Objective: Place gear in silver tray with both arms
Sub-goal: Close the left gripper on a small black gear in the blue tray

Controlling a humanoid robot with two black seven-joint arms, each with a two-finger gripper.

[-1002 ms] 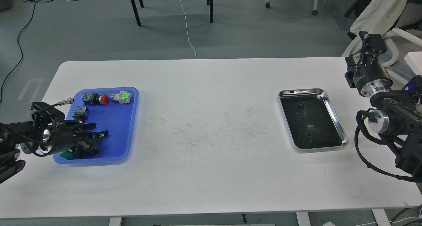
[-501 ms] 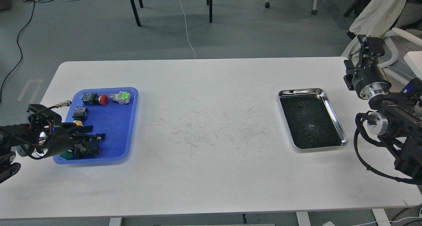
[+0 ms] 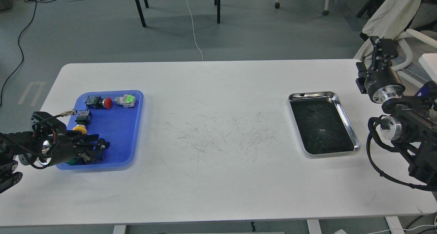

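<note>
The silver tray (image 3: 345,119) lies at the right of the white table, with nothing on its dark base. The blue plastic tray (image 3: 119,125) at the left holds several switch parts: a red-button one (image 3: 99,102), a green-and-silver one (image 3: 125,100), a yellow-button one (image 3: 82,121) and a black one with a green button (image 3: 89,156). My left gripper (image 3: 103,140) hovers open over that black part in the tray's near left corner. My right gripper (image 3: 384,46) points level beyond the table's right edge, far from the silver tray; its fingers are too dark to tell apart.
The white table (image 3: 218,159) carries only the two trays, with scuff marks in its middle. A chair with a white cloth (image 3: 392,12) stands behind my right arm. Table legs and cables are on the floor beyond the far edge.
My left gripper has shifted slightly toward the near edge and down over the black part, uncovering the yellow button. The right arm has barely moved.
</note>
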